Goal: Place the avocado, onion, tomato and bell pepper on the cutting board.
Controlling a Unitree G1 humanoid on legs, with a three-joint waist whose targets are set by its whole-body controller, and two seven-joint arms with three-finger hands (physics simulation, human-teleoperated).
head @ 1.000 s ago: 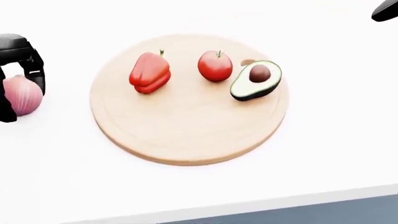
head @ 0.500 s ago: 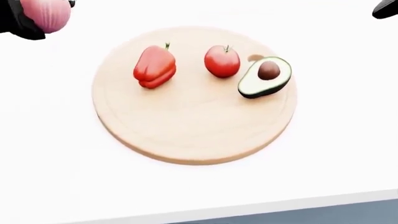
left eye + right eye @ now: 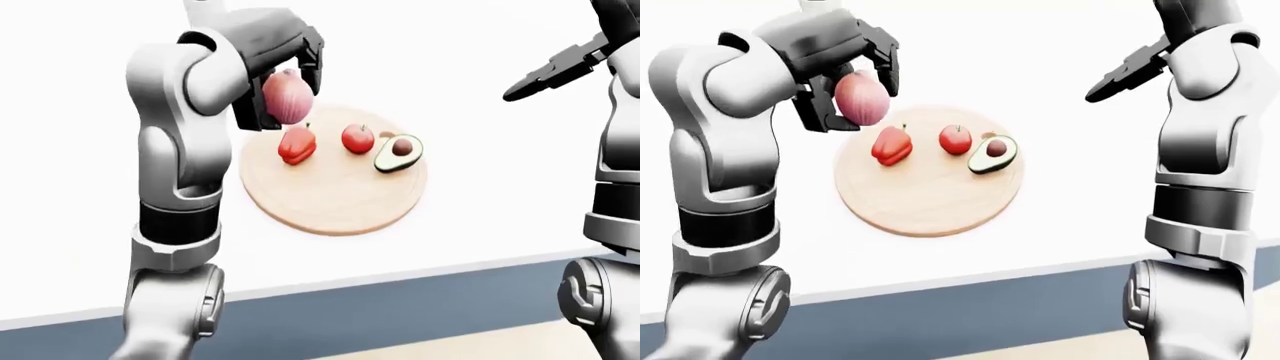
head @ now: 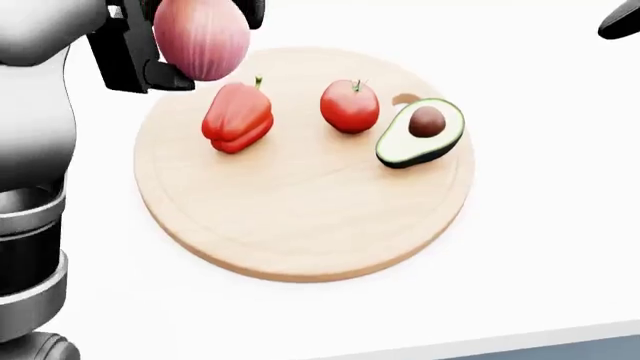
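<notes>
A round wooden cutting board [image 4: 300, 225] lies on the white counter. On it are a red bell pepper [image 4: 237, 116], a tomato [image 4: 349, 106] and a halved avocado [image 4: 421, 133] with its pit showing. My left hand [image 4: 185, 45] is shut on a pink onion [image 4: 200, 36] and holds it in the air above the board's upper left edge, just up-left of the pepper. My right hand [image 3: 1122, 73] is shut and empty, raised well to the right of the board.
The white counter [image 4: 540, 247] ends in an edge at the bottom of the eye views, with a dark blue front panel [image 3: 400, 307] below it. My left arm [image 3: 180, 150] stands left of the board.
My left hand has carried the onion from the left side of the head view up and then rightward, over the board's upper left edge. The view shifted slightly.
</notes>
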